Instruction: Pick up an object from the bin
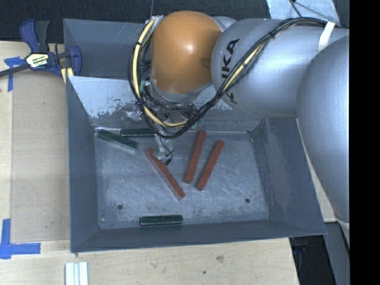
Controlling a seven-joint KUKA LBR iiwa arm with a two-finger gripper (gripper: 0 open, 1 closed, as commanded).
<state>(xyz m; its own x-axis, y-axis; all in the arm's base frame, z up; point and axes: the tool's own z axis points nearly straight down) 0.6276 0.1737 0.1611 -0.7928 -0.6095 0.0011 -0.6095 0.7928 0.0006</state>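
One camera, up high and fairly close, looking down into the square grey metal bin [83,177] from slightly to one side. The bulky silver robot arm [279,70] comes in from the right, crowding the top.

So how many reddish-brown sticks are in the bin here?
3: a diagonal stick mid-floor; a middle stick and right stick paired beside it. The arm may hide more.

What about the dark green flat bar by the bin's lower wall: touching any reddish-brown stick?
No: the dark green flat bar lies alone, bare grey metal bin floor between it and the nearest reddish-brown stick.
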